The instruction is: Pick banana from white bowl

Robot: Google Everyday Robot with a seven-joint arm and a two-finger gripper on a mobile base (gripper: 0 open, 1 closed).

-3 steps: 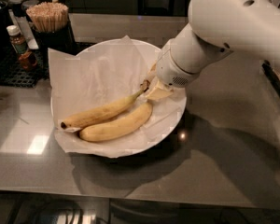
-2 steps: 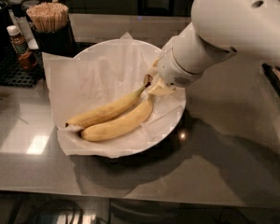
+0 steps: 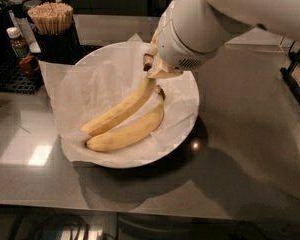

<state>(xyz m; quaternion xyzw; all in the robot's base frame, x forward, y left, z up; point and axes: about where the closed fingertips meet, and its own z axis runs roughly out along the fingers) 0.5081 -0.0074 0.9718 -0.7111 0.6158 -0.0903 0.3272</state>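
Progress is judged to be at the lift: the gripper (image 3: 157, 70) is placed over the far side of the white bowl (image 3: 194, 109), on the stem end of the upper banana (image 3: 121, 110), and is pinched shut on the stem. That fruit is seen partly raised, its tip still on the paper (image 3: 97, 76) in the bowl where the lower banana lies, so the lift is under way. Open room is offered upward and toward the near edge of the counter (image 3: 250, 164); the stick holder (image 3: 52, 21) and small bottle (image 3: 19, 43) are crowded at its far left corner.
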